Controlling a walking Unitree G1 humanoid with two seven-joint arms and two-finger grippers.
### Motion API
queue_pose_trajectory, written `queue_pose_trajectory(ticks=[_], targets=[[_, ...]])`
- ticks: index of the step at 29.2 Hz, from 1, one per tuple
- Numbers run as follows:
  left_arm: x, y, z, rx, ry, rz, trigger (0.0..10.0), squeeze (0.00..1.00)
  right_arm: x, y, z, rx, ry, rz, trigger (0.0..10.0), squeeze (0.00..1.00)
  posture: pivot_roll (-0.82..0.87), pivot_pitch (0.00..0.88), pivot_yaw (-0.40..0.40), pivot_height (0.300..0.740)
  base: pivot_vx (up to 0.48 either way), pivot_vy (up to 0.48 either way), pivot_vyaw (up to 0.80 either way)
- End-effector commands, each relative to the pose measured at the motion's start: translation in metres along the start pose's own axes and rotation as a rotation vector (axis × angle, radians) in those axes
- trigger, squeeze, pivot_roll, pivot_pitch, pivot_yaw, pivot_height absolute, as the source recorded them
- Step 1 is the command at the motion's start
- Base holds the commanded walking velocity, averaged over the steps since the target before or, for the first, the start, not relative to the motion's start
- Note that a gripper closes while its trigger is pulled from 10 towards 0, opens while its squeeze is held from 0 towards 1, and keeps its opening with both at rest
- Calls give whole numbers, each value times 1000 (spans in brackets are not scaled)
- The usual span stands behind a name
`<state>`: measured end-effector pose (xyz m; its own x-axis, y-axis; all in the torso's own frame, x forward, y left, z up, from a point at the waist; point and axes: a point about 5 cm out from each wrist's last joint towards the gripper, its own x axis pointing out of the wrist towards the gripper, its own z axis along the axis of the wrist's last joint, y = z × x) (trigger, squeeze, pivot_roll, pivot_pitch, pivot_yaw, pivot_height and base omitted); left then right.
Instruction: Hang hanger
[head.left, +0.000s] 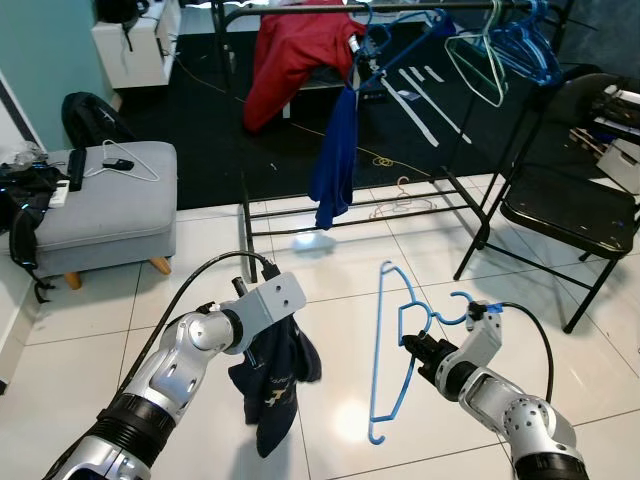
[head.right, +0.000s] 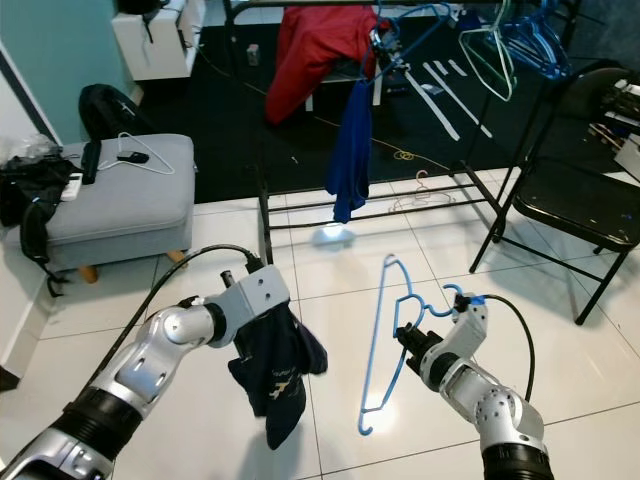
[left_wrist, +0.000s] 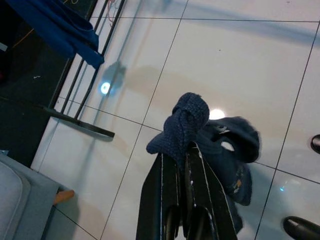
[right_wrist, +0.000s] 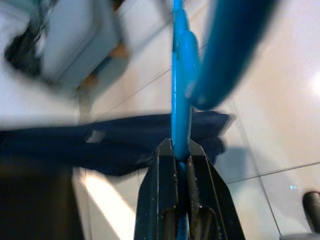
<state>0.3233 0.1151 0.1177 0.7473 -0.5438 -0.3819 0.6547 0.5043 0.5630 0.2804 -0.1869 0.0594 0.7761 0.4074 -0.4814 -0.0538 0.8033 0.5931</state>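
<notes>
Two grippers are raised over the white tile floor, each holding something. The right gripper has its black fingers closed tight on the blue hanger, pinching the thin frame near its middle; in the right wrist view the blue bar runs straight out from between the fingertips. The hanger's long axis stands nearly upright, slightly tilted, and its hook curls toward the robot's right, above the wrist. Beside it, the left gripper is clamped on a bunched dark navy garment, which hangs limp below the silver arm.

Farther out, a black clothes rack stands across the way, its lower bars resting where tile meets dark carpet. A blue garment hangs from it and a red one lies draped behind it, with several empty hangers on the rail. A black folding chair stands at the right, a grey ottoman at the left.
</notes>
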Motion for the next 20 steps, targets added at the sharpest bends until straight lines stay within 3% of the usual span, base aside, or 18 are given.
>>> queue_pose_trajectory(ticks=[1, 3, 4, 7, 8, 9, 10, 11, 12, 13, 14, 17, 20], targets=[[1, -3, 1, 12, -14, 0, 10000, 0, -1, 13, -19, -97, 150, 98, 10000, 0, -51, 98, -9, 740, 0, 0, 0], [1, -3, 1, 12, -14, 0, 10000, 0, -1, 13, -19, -97, 150, 98, 10000, 0, -51, 98, -9, 740, 0, 0, 0], [2, -2, 1, 16, -14, 1, 10000, 0, -4, 16, -30, -226, 258, 131, 10000, 0, -51, 96, -5, 740, 0, 0, 0], [2, -2, 1, 16, -14, 1, 10000, 0, -4, 16, -30, -226, 258, 131, 10000, 0, -51, 96, -5, 740, 0, 0, 0], [3, -1, 2, 19, -16, 5, 10000, 0, -6, 2, -42, -553, 383, 49, 10000, 0, -51, 95, -1, 740, 0, 0, 0], [3, -1, 2, 19, -16, 5, 10000, 0, -6, 2, -42, -553, 383, 49, 10000, 0, -51, 95, -1, 740, 0, 0, 0], [5, 1, 3, 11, -22, 14, 10000, 0, -8, -11, -45, -790, 443, -12, 10000, 0, -50, 95, -1, 740, 0, 0, 0], [5, 1, 3, 11, -22, 14, 10000, 0, -8, -11, -45, -790, 443, -12, 10000, 0, -50, 95, -1, 740, 0, 0, 0], [6, 1, 4, 4, -39, 20, 10000, 0, -7, -17, -39, -945, 429, -50, 10000, 0, -52, 95, -1, 740, 0, 0, 0], [6, 1, 4, 4, -39, 20, 10000, 0, -7, -17, -39, -945, 429, -50, 10000, 0, -52, 95, -1, 740, 0, 0, 0], [6, 0, 5, 34, -62, 9, 10000, 0, -5, -16, -33, -1015, 390, -53, 10000, 0, -52, 94, -4, 740, 0, 0, 0], [8, -2, 2, 118, -57, -30, 10000, 0, -4, 0, -30, -995, 355, 41, 10000, 0, -53, 93, -5, 740, 0, 0, 0], [8, -2, 1, 144, -50, -40, 10000, 0, -6, 6, -32, -984, 371, 84, 10000, 0, -53, 93, -5, 740, 0, 0, 0]])
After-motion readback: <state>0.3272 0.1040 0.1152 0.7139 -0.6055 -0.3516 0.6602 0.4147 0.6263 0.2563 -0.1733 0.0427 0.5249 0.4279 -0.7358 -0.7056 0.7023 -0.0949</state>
